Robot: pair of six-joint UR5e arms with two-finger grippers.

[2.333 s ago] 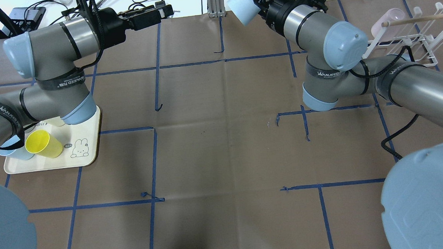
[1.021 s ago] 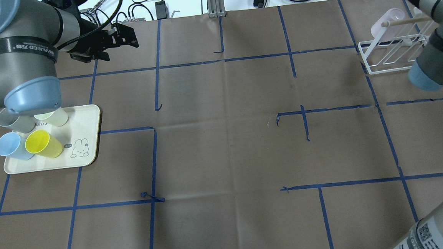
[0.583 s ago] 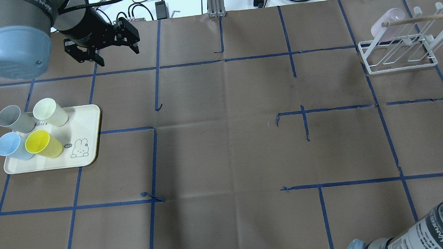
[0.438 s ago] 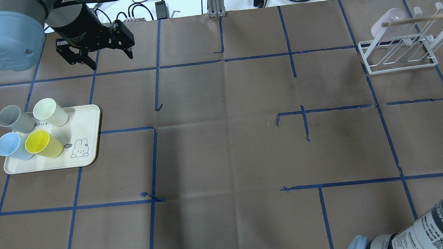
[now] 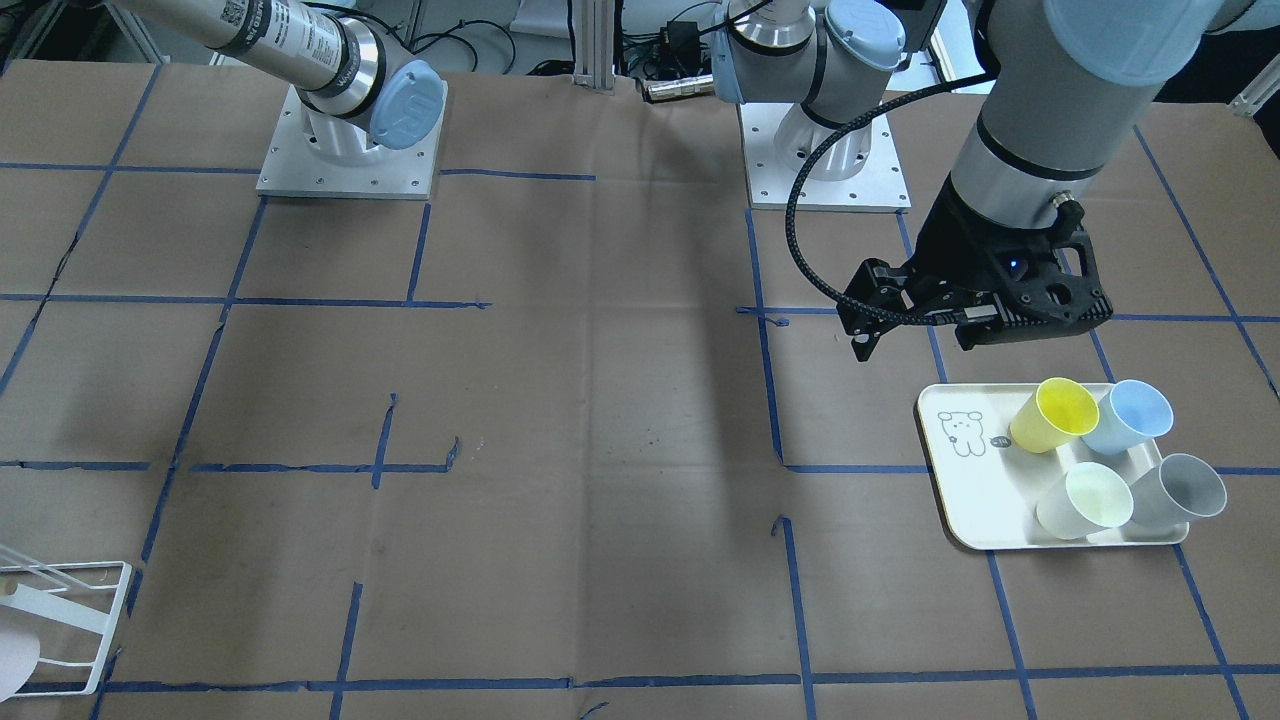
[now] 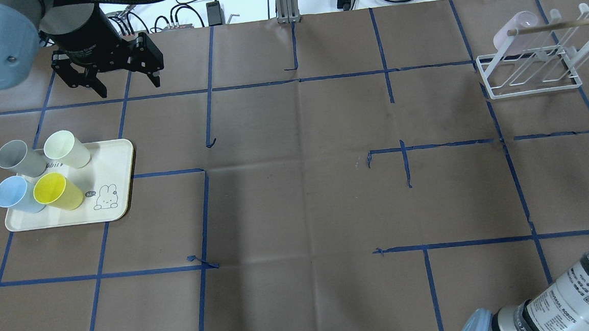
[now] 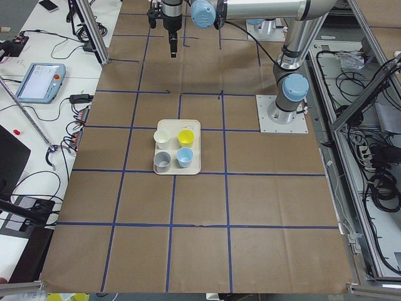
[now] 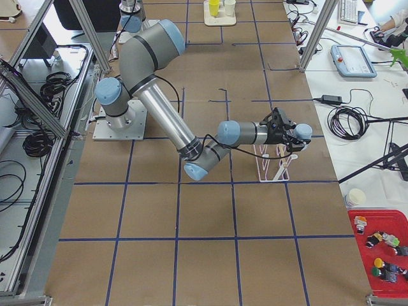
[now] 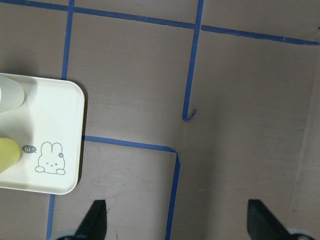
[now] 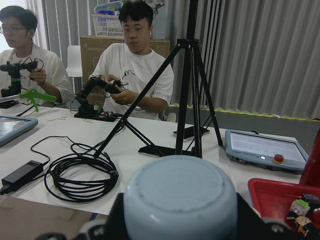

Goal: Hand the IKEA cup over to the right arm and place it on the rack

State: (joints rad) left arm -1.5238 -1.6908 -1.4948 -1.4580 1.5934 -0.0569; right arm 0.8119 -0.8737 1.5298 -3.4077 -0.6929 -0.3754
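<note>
My right gripper [image 8: 291,133] is shut on a light-blue cup [image 10: 180,200], whose bottom fills the lower right wrist view. It holds the cup in the air just above the white wire rack [image 6: 529,77], which also shows in the exterior right view [image 8: 274,162]. In the overhead view only its edge shows at the top right corner. My left gripper [image 6: 107,77] is open and empty. It points down above the table, beyond the far edge of the cream tray [image 6: 115,161], and its fingertips [image 9: 95,220] stand wide apart.
The tray holds grey [image 6: 13,157], cream [image 6: 66,148], blue [image 6: 12,195] and yellow [image 6: 57,191] cups. A pink cup [image 6: 518,24] hangs on the rack, with a wooden rod [image 6: 557,25] across it. A red bin [image 8: 382,255] and operators' desks lie past the far edge.
The two grippers have moved apart. My right arm has swung right with the blue cup to the rack. My left gripper has moved left and turned down beyond the tray.
</note>
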